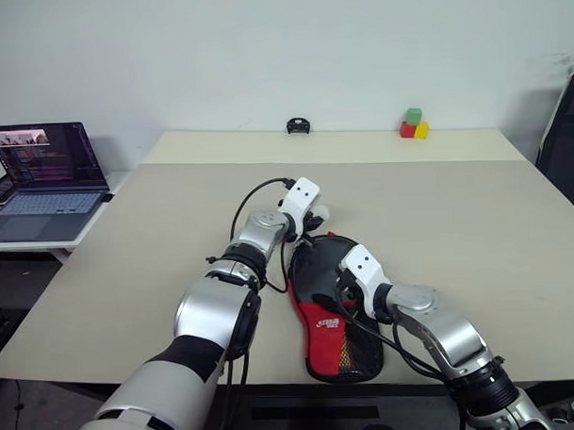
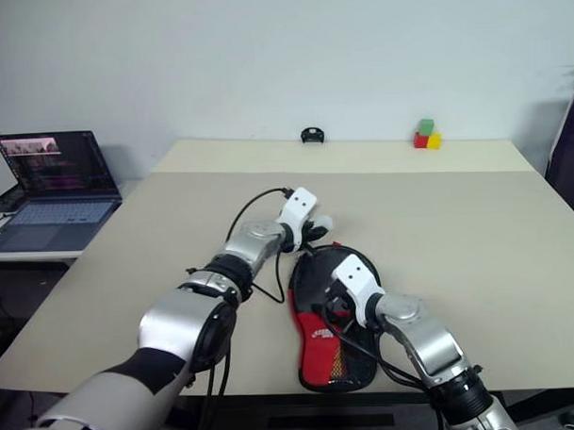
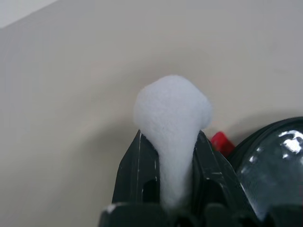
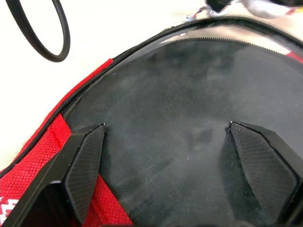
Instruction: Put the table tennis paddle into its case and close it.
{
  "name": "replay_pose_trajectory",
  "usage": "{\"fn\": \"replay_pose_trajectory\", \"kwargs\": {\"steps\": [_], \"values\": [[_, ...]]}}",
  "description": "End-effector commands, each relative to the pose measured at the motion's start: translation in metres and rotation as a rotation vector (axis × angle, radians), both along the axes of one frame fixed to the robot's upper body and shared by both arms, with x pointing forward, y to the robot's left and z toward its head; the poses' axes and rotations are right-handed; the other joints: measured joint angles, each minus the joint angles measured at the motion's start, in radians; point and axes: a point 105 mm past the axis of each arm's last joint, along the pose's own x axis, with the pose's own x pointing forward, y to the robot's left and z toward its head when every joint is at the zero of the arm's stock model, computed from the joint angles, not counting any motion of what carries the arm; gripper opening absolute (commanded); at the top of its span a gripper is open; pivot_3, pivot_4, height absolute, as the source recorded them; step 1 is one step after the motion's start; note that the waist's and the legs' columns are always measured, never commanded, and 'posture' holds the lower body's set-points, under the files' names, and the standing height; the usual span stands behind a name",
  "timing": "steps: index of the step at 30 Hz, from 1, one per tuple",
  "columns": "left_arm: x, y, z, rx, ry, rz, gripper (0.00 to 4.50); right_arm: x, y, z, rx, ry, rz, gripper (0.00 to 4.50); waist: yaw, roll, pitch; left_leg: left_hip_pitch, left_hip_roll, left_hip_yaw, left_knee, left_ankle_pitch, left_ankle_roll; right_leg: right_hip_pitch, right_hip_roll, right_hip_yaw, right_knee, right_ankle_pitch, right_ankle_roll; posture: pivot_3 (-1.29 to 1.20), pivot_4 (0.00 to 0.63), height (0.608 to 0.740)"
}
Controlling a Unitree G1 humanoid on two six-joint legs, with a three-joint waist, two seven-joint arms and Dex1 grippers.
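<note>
Matte beige table [image 1: 476, 237], soft black-red case [image 1: 320, 299]

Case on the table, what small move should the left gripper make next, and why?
Probably draw the white fluffy tuft, pinched in the left gripper at the case's rounded far end, along the rim. It looks like the zip pull, and the open right gripper straddles the black face, seemingly steadying it.

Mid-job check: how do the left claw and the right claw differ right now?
The left claw is shut on a white fluffy tuft; the right claw is open and holds nothing. The left claw sits past the rounded black end of the case, over the table; the right claw is over the case's black part. Both have black fingers and point forward and down.
</note>
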Motion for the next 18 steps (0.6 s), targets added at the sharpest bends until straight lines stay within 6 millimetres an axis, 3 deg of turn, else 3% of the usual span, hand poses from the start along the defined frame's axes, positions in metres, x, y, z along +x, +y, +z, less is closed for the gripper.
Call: {"fn": "replay_pose_trajectory", "kwargs": {"steps": [1,18], "values": [[0.004,-0.017,0.028,0.010,-0.110,-0.032,0.36,-0.023,-0.029,-0.065,-0.136,0.252,-0.108,4.50,0.002,0.000,0.000,0.000,0.000,0.000,0.000,0.000,0.000,0.000,0.000,0.000,0.000,0.000,0.000,0.00,0.150,0.740],[0.007,-0.054,0.066,0.150,-0.360,-0.025,0.36,-0.047,-0.017,-0.067,-0.088,0.290,-0.207,4.50,0.020,0.000,0.000,-0.001,-0.001,-0.001,-0.001,0.000,0.000,0.000,0.000,-0.003,-0.001,-0.001,0.001,0.00,0.150,0.740]]}}
